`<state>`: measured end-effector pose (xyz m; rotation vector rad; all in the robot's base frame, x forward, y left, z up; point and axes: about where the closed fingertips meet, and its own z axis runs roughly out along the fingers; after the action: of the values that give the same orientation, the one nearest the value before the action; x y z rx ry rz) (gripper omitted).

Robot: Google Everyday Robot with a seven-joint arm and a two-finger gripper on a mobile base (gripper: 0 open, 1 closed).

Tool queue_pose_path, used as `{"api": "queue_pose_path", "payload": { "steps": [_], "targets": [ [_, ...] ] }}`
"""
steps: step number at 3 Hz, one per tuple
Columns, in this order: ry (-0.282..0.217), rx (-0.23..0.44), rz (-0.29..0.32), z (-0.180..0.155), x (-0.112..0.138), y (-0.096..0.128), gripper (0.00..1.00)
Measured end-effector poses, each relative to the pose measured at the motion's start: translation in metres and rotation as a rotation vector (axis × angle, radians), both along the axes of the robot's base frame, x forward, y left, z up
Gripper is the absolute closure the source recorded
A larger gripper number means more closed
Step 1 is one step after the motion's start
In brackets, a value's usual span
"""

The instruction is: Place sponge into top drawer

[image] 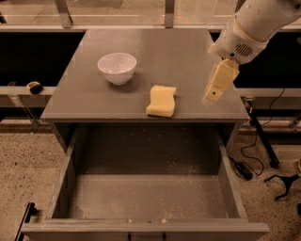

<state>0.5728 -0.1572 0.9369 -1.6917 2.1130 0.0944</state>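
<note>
The pale yellow sponge [162, 100] lies on the grey cabinet top [146, 47], near its front edge, right of centre. The top drawer [141, 195] is pulled wide open below it, with a speckled floor and nothing inside. The gripper [212, 96] hangs from the white arm [256, 26] above the right part of the cabinet top, about a hand's width to the right of the sponge and apart from it. It holds nothing that I can see.
A white round bowl [117, 68] stands on the cabinet top, behind and left of the sponge. Black cables and a stand foot [263, 150] lie on the speckled floor to the right. A rail with metal posts [63, 12] runs behind the cabinet.
</note>
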Motion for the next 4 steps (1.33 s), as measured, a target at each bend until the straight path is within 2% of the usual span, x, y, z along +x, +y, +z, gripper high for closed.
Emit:
{"api": "queue_pose_path", "payload": {
  "steps": [1,2,3,4],
  "targets": [
    [0.052,0.022,0.03,-0.032,0.015,0.036,0.0],
    [0.084,0.041,0.077,-0.06,0.014,0.068,0.0],
    [0.098,0.063,0.133,-0.078,0.017,0.099,0.19],
    [0.116,0.1,0.183,-0.092,0.022,0.127,0.5]
  ]
}}
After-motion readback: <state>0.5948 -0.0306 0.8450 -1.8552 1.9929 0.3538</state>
